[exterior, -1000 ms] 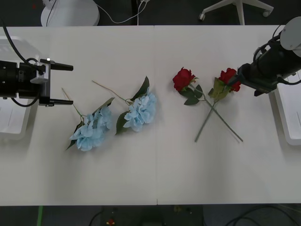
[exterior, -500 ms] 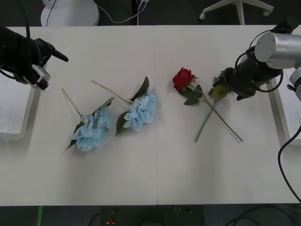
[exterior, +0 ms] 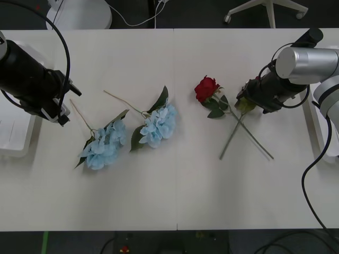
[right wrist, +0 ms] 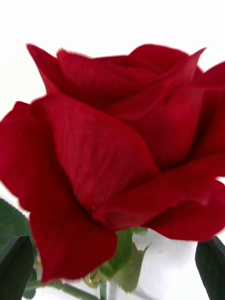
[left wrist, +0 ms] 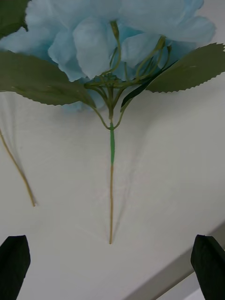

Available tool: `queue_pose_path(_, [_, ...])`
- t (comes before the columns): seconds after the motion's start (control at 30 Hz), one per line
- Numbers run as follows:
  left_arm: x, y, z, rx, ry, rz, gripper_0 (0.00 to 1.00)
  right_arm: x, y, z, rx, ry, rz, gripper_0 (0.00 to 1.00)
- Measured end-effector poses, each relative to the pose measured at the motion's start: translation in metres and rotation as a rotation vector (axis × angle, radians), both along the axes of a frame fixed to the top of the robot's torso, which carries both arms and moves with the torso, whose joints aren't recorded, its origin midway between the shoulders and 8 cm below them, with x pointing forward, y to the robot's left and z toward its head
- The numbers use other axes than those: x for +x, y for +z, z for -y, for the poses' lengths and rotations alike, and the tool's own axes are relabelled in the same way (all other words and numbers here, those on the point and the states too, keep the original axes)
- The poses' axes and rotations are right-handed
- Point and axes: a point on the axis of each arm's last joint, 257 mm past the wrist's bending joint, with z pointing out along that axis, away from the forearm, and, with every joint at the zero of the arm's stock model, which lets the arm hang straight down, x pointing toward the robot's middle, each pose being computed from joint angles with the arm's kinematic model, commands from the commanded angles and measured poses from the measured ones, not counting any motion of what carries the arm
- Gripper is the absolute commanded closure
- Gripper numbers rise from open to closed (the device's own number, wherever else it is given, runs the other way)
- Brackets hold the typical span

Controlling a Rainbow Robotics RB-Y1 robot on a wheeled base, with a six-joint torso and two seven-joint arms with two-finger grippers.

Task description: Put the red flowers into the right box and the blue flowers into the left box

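Two red flowers lie crossed right of centre: one bloom (exterior: 205,87) shows, while the other rose (exterior: 231,137) has its bloom under my right gripper (exterior: 242,100). In the right wrist view that bloom (right wrist: 117,150) sits close between the open black fingers (right wrist: 15,267), untouched. Two blue flowers (exterior: 104,146) (exterior: 159,124) lie left of centre. My left gripper (exterior: 71,106) is open at the stem end of the left one, and its thin stem (left wrist: 111,187) runs out from between the fingers (left wrist: 14,267). The left box (exterior: 13,143) and right box (exterior: 324,138) sit at the table's ends.
The white table (exterior: 175,190) has free room in front of the flowers. A second tan stem (left wrist: 18,173) lies beside the one between my left fingers. A black cable (exterior: 310,174) hangs from the right arm over the table's right end.
My left arm has swung forward and toward the left blue flower's stem end. My right gripper has moved left over the right rose's bloom, hiding it in the front view.
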Motion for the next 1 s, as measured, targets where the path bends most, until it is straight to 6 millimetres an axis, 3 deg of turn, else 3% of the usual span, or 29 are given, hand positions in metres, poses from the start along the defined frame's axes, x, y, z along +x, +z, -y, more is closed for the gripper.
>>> queue_pose_path(0.53, [0.025, -0.077, 0.010, 0.066, 0.101, -0.052, 0.00, 0.003, -0.012, -0.004, -0.048, 0.009, 0.013, 0.00])
queue_pose_path(0.83, [0.033, -0.111, 0.022, 0.073, 0.132, -0.057, 0.00, 0.006, -0.017, -0.004, -0.061, 0.005, 0.023, 0.00])
queue_pose_path(0.93, [0.034, -0.119, 0.022, 0.072, 0.146, -0.063, 0.00, 0.005, -0.019, -0.004, -0.066, 0.006, 0.021, 0.14])
queue_pose_path(0.97, [0.034, -0.121, 0.022, 0.073, 0.148, -0.061, 0.10, 0.005, -0.019, -0.004, -0.067, 0.006, 0.021, 0.22])
queue_pose_path(1.0, [0.035, -0.121, 0.022, 0.075, 0.149, -0.057, 0.10, 0.005, -0.019, -0.003, -0.068, 0.006, 0.021, 0.32])
